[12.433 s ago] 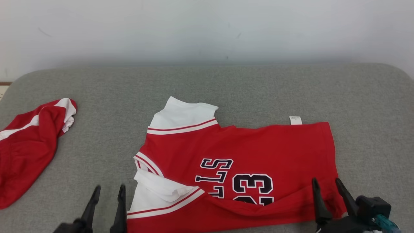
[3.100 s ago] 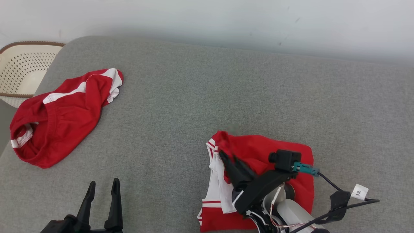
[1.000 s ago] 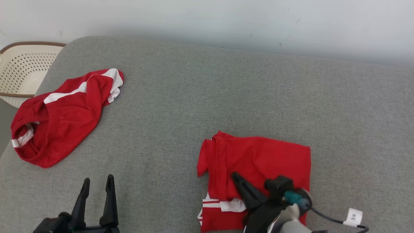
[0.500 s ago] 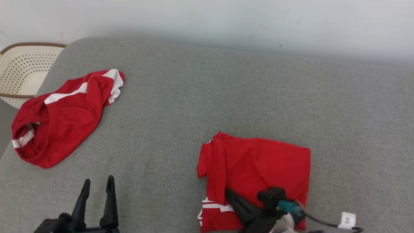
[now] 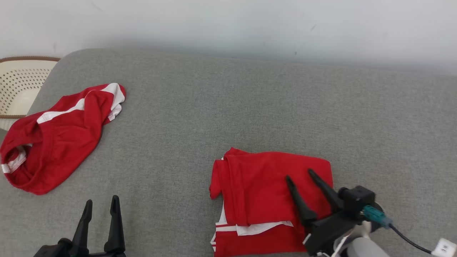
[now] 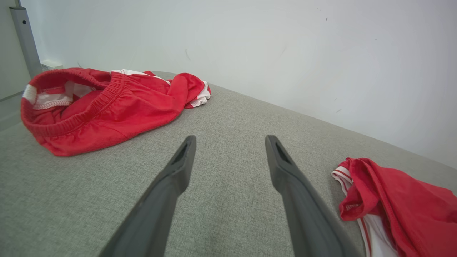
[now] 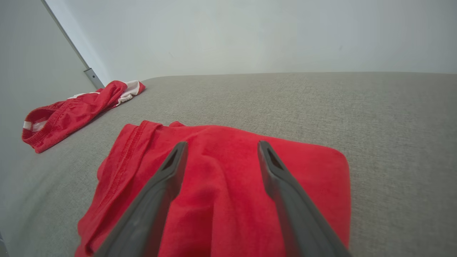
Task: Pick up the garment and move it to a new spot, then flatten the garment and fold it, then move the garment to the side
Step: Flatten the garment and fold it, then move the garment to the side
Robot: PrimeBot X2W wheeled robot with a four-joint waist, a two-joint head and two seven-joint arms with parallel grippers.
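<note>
The folded red shirt [image 5: 257, 189] lies on the grey surface [image 5: 250, 100], low and right of middle in the head view, with its near edge, showing white trim, closest to the robot. It forms a rough rectangle; its near end runs off the bottom of that view, so I cannot tell its long axis for sure.

The right gripper [image 5: 299, 175] hangs directly over the shirt's right half. Its jaws are spread and grasp nothing, and its fingers point away from the robot across the cloth. In the right wrist view, red fabric [image 7: 221, 178] fills the gap between the fingers.

The left gripper [image 5: 101, 200] sits well apart to the left over bare surface, its jaws also released. From there the shirt [image 6: 392, 192] lies off to its right.

Folding looks finished, so what remains is probably moving the shirt aside. The right arm is much the nearer. A pair of red shorts [image 5: 53, 142] lies at the far left, beside a basket [image 5: 18, 85].
</note>
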